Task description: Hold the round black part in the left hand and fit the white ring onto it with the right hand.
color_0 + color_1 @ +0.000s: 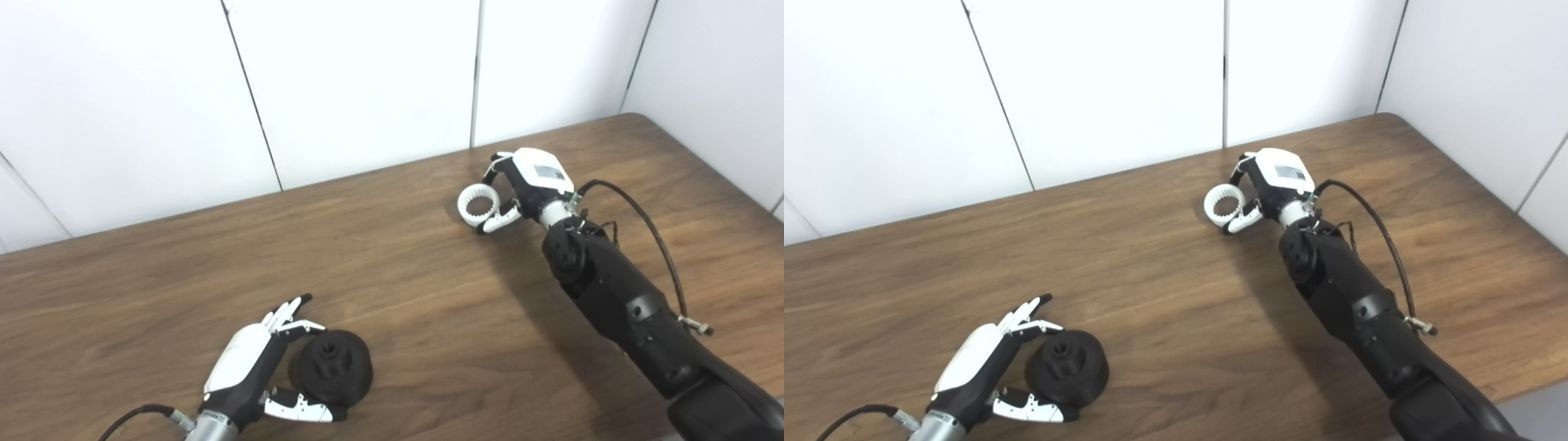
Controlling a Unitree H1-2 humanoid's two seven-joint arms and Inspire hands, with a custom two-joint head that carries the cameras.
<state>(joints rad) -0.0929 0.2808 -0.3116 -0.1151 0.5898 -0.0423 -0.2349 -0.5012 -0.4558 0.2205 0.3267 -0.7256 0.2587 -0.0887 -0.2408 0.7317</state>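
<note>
The round black part [332, 367] lies on the wooden table [392, 275] near the front left, its hub facing up. My left hand [251, 367] is open beside it, with straight fingers [288, 312] along its far left side and the thumb [303, 411] against its near edge. The white toothed ring [479, 204] rests on the table at the back right. My right hand [527, 180] is curled on it, with fingers over the ring's far side and the thumb [499, 219] pressed to its near right edge.
White wall panels [367, 79] rise straight behind the table's far edge and along its right side. A black cable [649, 226] loops off the right forearm. Bare wood lies between the two hands.
</note>
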